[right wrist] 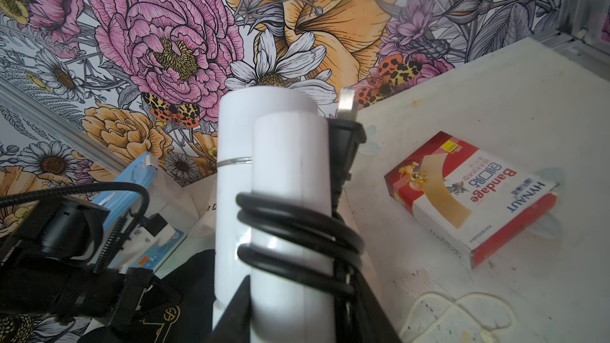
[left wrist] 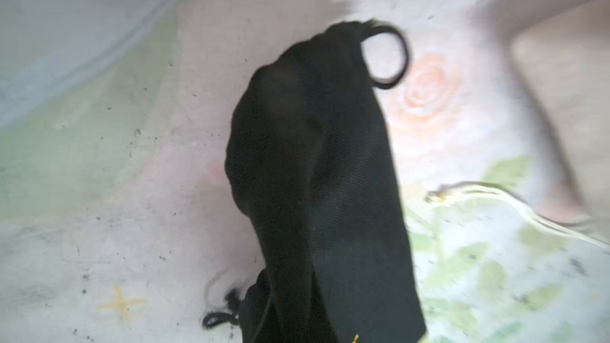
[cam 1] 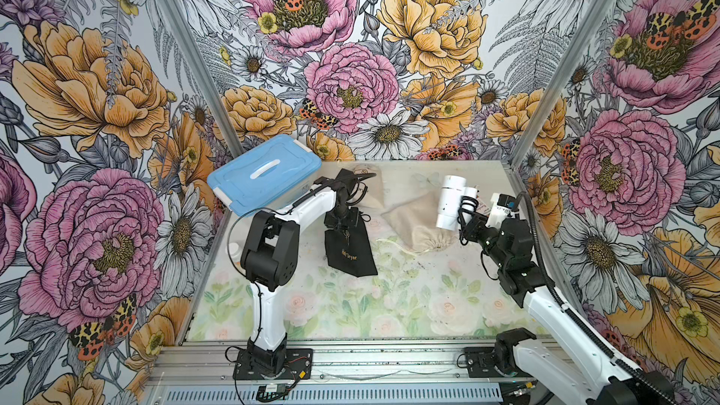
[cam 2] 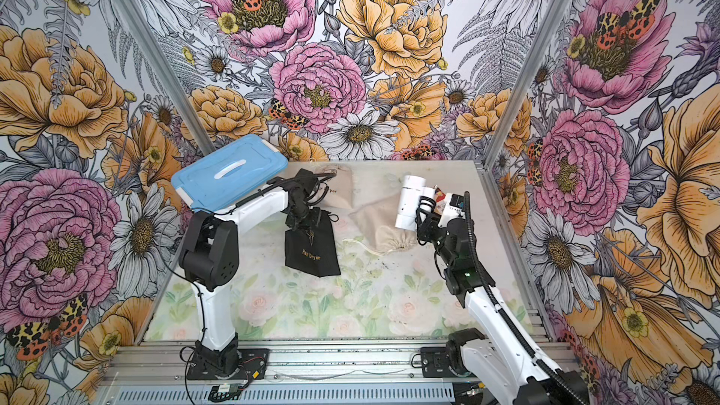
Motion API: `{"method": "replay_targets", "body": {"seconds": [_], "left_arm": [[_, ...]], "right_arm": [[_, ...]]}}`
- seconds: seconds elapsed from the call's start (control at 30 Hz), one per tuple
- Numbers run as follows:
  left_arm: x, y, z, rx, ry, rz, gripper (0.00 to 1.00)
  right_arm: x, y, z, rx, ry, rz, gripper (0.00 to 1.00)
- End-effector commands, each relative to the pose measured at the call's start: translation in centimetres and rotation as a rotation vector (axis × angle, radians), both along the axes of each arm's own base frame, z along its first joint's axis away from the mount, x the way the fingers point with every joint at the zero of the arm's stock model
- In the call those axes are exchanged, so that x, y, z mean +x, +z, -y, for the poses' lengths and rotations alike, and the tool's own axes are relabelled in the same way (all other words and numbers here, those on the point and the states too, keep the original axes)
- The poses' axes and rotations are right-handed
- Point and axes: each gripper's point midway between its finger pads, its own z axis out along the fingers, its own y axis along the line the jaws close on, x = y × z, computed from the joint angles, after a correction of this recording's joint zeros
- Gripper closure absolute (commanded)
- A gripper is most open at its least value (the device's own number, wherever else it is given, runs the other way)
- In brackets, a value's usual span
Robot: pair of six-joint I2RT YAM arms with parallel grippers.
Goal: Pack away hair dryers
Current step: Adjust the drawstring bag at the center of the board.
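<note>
1. Your left gripper (cam 1: 342,223) is pressed together, pinching the top edge of the black pouch (cam 1: 350,253). The rest of the pouch droops onto the table (cam 1: 389,305).
2. Your right gripper (right wrist: 297,318) is clamped round the cord-wound handle of the white hair dryer (cam 1: 449,204). The dryer is raised off the table above the beige pouch (cam 1: 415,224), well apart from the black pouch. No other dryers are in view.
3. Risk: I can't tell if you pinched one cloth layer or both. If both, the mouth stays closed and the dryer just shoves the cloth.
4. Risk: the cord (right wrist: 297,226) loops and the plug (right wrist: 346,140) stick out, so they will likely snag on the pouch rim or drawstring.
5. Risk: the grip sits on cord, not bare plastic. The dryer may twist or slip when you tilt it.
6. Risk: the beige pouch lies between the arms. A low crossing could drag it or bump the grippers together.
</note>
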Motion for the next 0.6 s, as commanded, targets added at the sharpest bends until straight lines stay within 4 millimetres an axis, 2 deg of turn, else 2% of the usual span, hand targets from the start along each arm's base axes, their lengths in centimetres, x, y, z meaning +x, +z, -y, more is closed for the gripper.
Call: {"method": "replay_targets", "body": {"seconds": [0.0, 0.07, 0.23, 0.33, 0.43, 0.57], "left_arm": [[0.0, 7.5, 2.6, -0.289, 0.047, 0.090, 1.00], [0.0, 9.2, 3.5, -0.423, 0.097, 0.093, 1.00], [0.6, 11.0, 6.2, -0.774, 0.235, 0.031, 1.00], [0.7, 11.1, 8.1, -0.908, 0.301, -0.009, 1.00], [0.3, 10.3, 9.8, -0.934, 0.332, -0.027, 1.00], [-0.4, 6.9, 9.9, -0.743, 0.347, 0.007, 0.66]], "right_arm": [[0.0, 3.3, 0.0, 0.029, 0.001, 0.121, 0.89], [0.0, 3.2, 0.0, 0.032, -0.002, 0.119, 0.89], [-0.1, 3.4, 0.1, 0.033, -0.006, 0.119, 0.89], [-0.2, 3.6, 0.3, 0.028, -0.013, 0.118, 0.89], [-0.4, 3.7, 0.3, 0.026, -0.015, 0.123, 0.89], [-0.5, 3.9, 0.4, 0.026, -0.015, 0.127, 0.89]]}}
